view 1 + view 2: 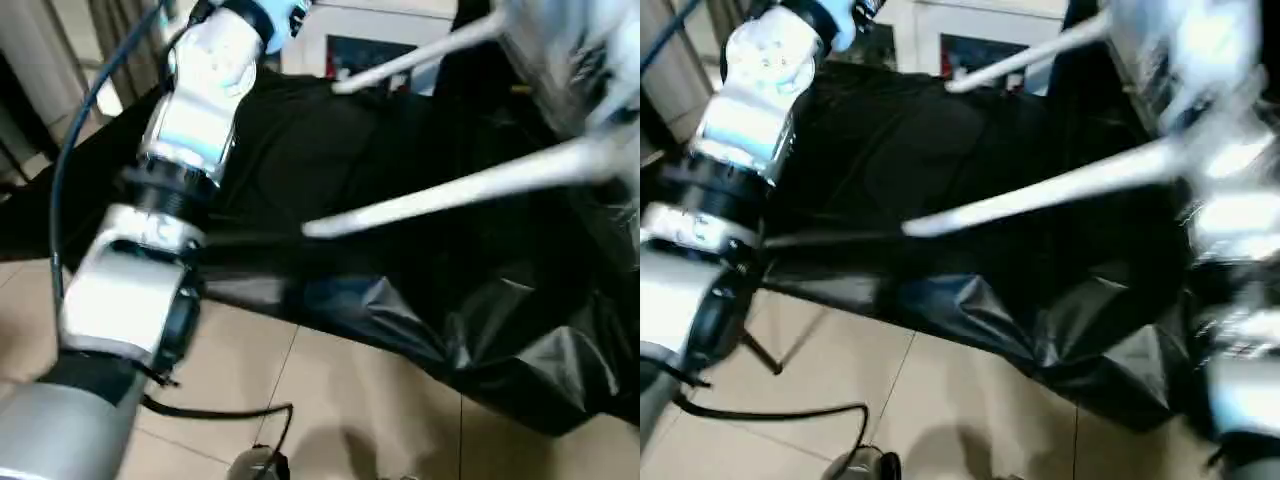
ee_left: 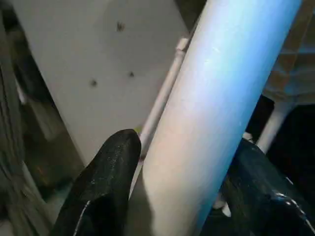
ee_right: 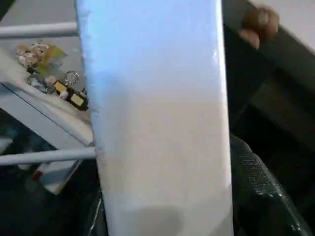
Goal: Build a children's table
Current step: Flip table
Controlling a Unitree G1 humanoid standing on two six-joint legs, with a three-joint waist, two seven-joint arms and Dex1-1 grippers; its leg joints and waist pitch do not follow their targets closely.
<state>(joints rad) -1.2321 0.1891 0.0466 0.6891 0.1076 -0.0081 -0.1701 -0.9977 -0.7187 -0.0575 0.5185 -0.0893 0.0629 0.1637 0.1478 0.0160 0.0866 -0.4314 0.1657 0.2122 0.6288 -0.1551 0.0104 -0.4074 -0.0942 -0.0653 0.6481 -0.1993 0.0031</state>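
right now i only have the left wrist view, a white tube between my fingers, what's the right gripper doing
Observer: The right gripper is shut on the white tabletop.
Operator: any legs not held
Observer: Yes, a lower leg and an upper leg stick out sideways above the black cloth.
Operator: where's the tabletop
Observer: The tabletop is raised on the robot's right, and those two legs run from it.

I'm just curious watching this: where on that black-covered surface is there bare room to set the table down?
The black cover lies bare between the left arm and the two white legs sticking out. The upper right is crowded, where the tabletop hangs. Tiled floor is free in front.
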